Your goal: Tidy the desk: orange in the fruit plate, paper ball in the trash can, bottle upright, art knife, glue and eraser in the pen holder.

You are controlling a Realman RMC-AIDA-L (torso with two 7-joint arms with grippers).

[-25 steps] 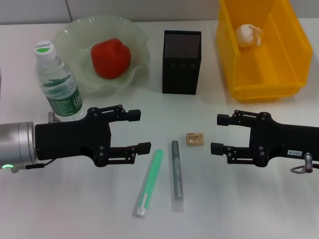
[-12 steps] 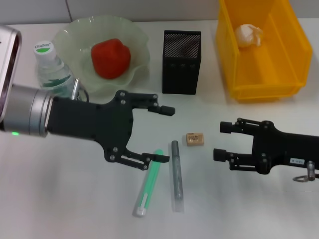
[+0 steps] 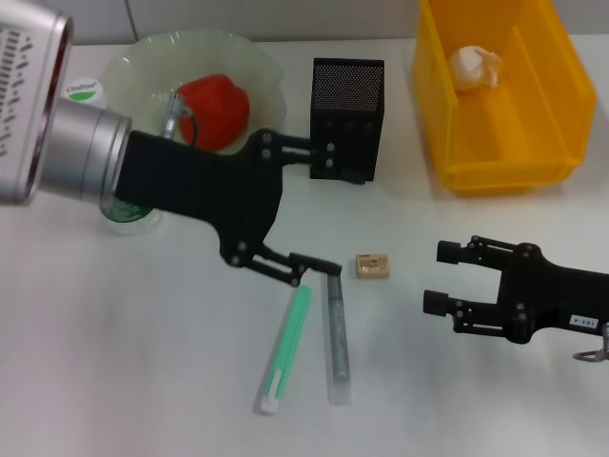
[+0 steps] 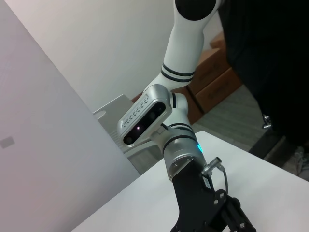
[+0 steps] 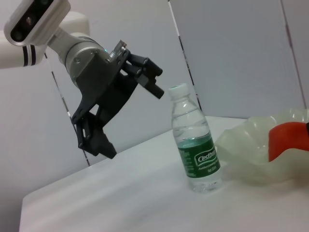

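left gripper [image 3: 328, 217] open above desk | eraser [image 3: 372, 266] beside | right gripper [image 3: 440, 278] open, low

a lab or office room. plain white partition panels [image 5: 231, 58] stand behind the white table [image 3: 143, 381]. cardboard boxes [image 4: 212, 82] sit on the floor.

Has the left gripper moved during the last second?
Yes. The left gripper, open, has moved toward the pen holder and now sits above the gray pen's tip.

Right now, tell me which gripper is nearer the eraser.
Right. The left gripper is open, its lower fingertip high above the table on the eraser's left side. The right gripper is open too, nearer on the other side with bare table between.
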